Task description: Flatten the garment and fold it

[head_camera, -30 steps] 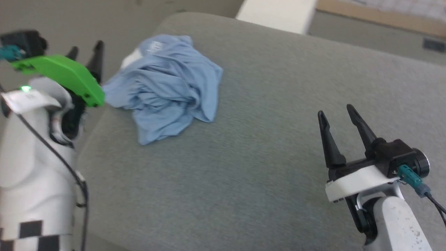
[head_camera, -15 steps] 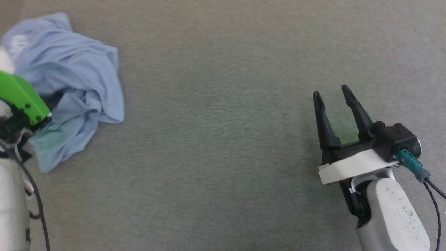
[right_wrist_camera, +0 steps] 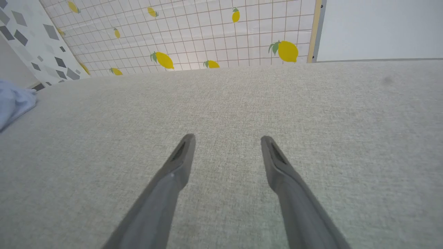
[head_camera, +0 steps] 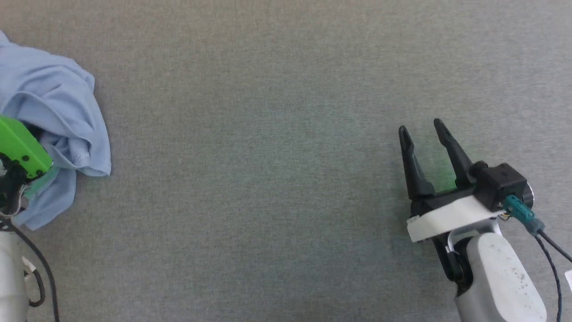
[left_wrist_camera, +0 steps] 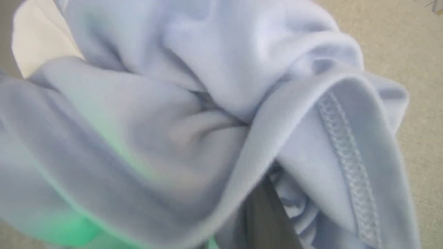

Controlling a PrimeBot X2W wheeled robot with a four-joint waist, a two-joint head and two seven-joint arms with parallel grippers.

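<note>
**Crumpled shirt at the left edge, left gripper buried in its folds**

The garment (head_camera: 58, 98) lies as a bunched, unflattened heap on the grey woven surface (head_camera: 277, 147), at the far left edge of the head view and partly cut off by it. Its folds overlap one another, and a loose flap trails toward the lower left.

In the left wrist view the light blue fabric (left_wrist_camera: 207, 86) sits very close to the lens. A stitched hem (left_wrist_camera: 342, 152) curls over on the right, and a pale cream-white patch (left_wrist_camera: 38, 45) shows at the upper left. A green glow tints the cloth at the lower left.

The left gripper (left_wrist_camera: 264, 207) shows in that view as one dark finger rising from the bottom edge, pushed in under a fold and touching the fabric. The other finger is hidden by cloth, so I cannot tell whether the jaws are apart or pinched on the shirt. In the head view, that arm's green wrist cover (head_camera: 20, 150) overlaps the heap.

The right gripper (head_camera: 421, 126) is well apart from the shirt, at the lower right over bare grey surface. Its two fingers are spread and nothing is between them.

Its own camera shows the same gap (right_wrist_camera: 227, 138), with a sliver of blue cloth (right_wrist_camera: 14, 100) at the far left. Beyond the surface are a lemon-printed grid sheet (right_wrist_camera: 207, 31) and a white panel (right_wrist_camera: 380, 27).
</note>
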